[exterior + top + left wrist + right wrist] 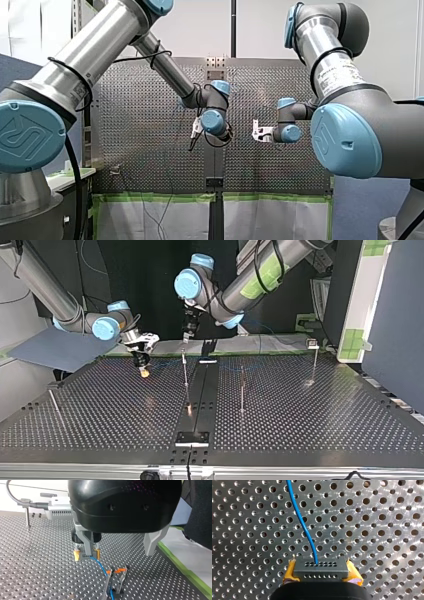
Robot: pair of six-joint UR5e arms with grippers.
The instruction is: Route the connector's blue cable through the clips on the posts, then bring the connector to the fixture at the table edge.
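The small grey connector sits between the yellow pads of my right gripper, which is shut on it just above the perforated table. Its blue cable runs away from the connector over the plate. In the left wrist view the same connector hangs in my right gripper, and the blue cable drops to an orange-tipped clip on a post. My left gripper hovers above, metal fingers wide open and holding nothing. In the top view my right gripper is left of my left gripper.
Thin posts stand on the plate in the top view: one by the centre strip, one right of it, one at the far right, one at the left. A plate fixture lies at the near edge. Green tape lines the table edge.
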